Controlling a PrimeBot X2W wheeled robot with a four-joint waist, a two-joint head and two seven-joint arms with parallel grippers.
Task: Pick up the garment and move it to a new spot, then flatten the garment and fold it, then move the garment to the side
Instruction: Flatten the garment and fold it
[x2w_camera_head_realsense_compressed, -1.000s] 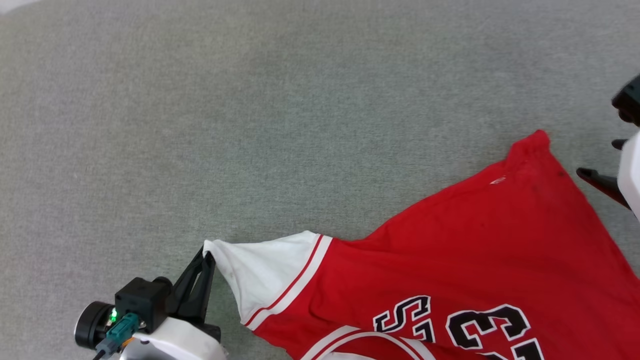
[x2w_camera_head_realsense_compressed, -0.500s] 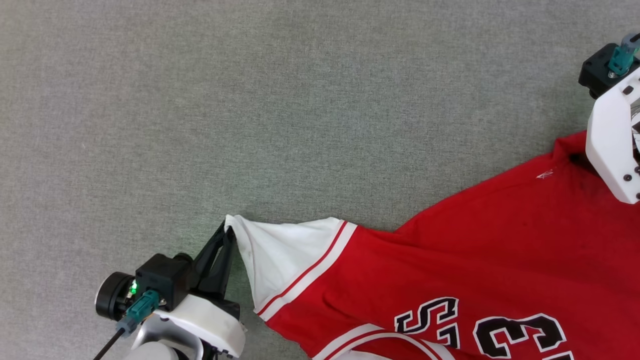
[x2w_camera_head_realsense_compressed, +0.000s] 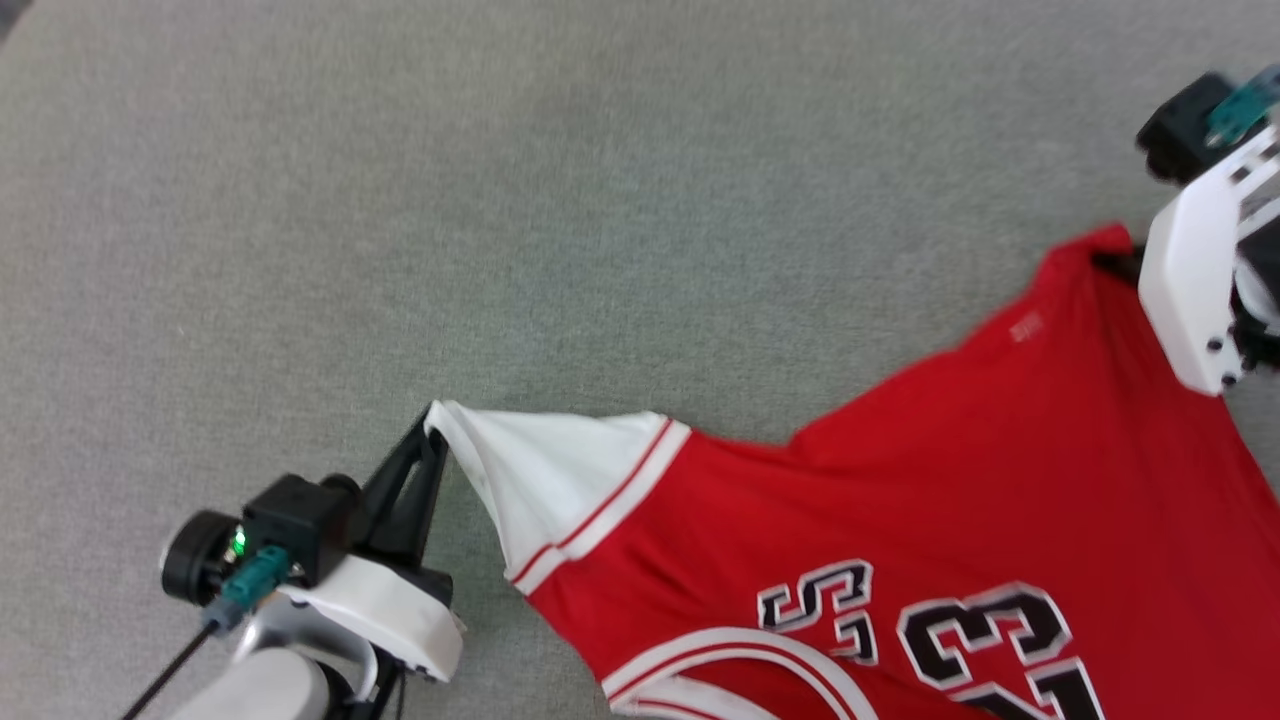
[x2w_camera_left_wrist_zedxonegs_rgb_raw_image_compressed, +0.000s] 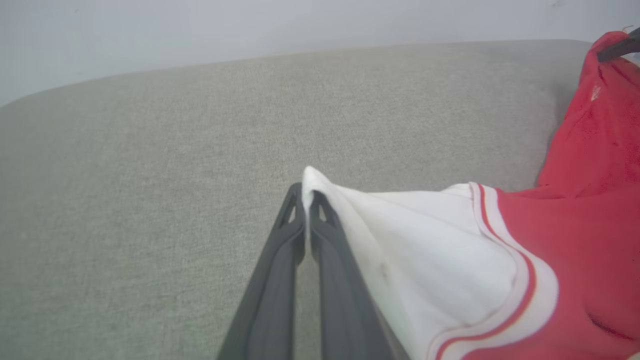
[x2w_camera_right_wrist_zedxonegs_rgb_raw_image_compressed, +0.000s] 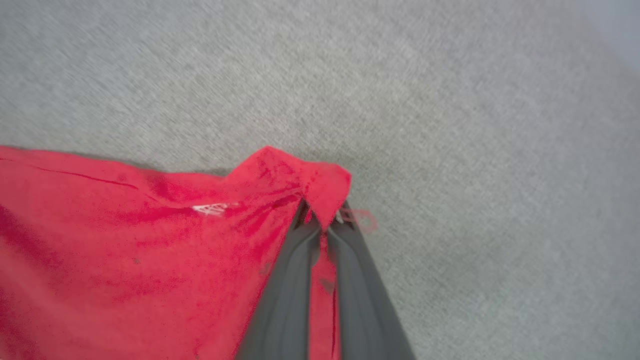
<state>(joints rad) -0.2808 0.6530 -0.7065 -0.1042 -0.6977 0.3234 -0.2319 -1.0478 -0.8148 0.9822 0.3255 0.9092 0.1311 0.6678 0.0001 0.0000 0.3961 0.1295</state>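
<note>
Grey surface (x2w_camera_head_realsense_compressed: 600, 200), garment (x2w_camera_head_realsense_compressed: 900, 480) in left hand (x2w_camera_head_realsense_compressed: 432, 418)

garment (x2w_camera_head_realsense_compressed: 950, 480) btm half off-frame

A grey-green, finely textured cloth surface (x2w_camera_head_realsense_compressed: 600, 200) spreads flat across the whole work area, and in the left wrist view its far edge curves gently downward toward the left against a plain pale grey wall (x2w_camera_left_wrist_zedxonegs_rgb_raw_image_compressed: 250, 25) behind it.
</note>
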